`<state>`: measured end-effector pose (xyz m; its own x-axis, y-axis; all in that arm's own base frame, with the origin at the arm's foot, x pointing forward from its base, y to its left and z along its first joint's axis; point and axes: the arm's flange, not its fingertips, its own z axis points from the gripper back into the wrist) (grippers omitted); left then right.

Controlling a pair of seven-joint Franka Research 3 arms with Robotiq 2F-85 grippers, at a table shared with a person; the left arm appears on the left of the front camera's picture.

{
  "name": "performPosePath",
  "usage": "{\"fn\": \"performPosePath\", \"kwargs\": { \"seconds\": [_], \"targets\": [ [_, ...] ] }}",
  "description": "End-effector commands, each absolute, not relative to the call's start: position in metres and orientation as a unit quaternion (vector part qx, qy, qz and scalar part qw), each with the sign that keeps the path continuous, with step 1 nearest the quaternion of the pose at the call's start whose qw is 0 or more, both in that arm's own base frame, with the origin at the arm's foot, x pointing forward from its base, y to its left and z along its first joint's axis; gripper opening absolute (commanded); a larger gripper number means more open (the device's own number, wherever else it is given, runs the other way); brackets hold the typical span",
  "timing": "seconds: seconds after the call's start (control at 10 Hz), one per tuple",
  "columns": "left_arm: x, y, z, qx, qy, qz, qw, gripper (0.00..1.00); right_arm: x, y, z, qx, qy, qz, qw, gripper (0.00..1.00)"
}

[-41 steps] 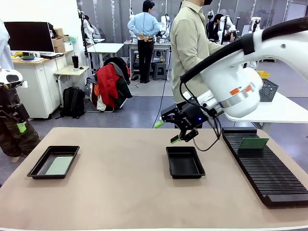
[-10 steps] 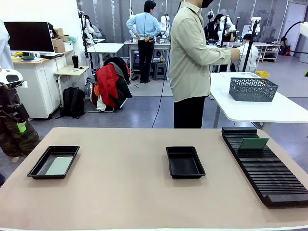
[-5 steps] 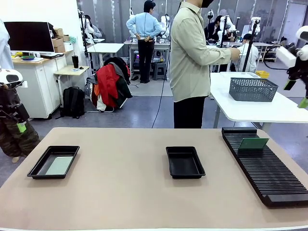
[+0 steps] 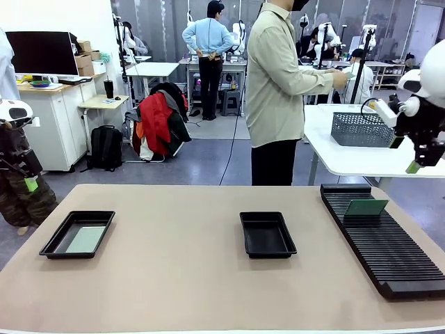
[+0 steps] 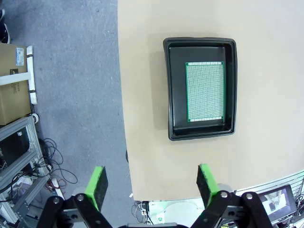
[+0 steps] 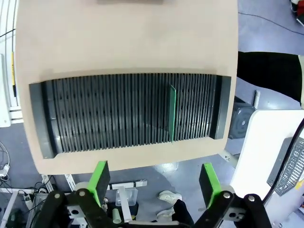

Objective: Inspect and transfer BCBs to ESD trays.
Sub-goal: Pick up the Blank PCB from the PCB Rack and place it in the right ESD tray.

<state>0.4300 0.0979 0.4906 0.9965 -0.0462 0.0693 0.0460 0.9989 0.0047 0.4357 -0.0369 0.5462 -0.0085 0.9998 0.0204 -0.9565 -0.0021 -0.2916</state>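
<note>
On the surface (image 4: 174,278), the left ESD tray (image 4: 59,240) is sitting near the left edge, with one BCB (image 4: 85,239) lying flat inside it, toward one long side of its floor. The middle ESD tray (image 4: 245,236) is resting right of centre, well apart from the left one. Along the right edge, the slotted rack (image 4: 389,257) is running from near to far, and a second BCB (image 4: 366,207) is standing on edge in a slot near its far end. Behind the far edge a person (image 4: 274,83) is standing. Farther back on the right, a wire basket (image 4: 365,129) is sitting on a side table (image 4: 361,158).
</note>
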Motion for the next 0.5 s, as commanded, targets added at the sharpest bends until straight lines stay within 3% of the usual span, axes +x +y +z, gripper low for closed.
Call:
{"fn": "performPosePath", "kwargs": {
  "seconds": [0.0,0.4],
  "targets": [
    [0.430,0.098,0.489,0.001,-0.039,-0.021,0.999,1.00,0.457,-0.048,0.522,-0.104,-0.108,0.706,0.692,1.00],
    [0.430,0.098,0.489,0.001,-0.039,-0.021,0.999,1.00,0.498,-0.047,0.475,-0.085,-0.096,0.719,0.683,1.00]
  ]
}}
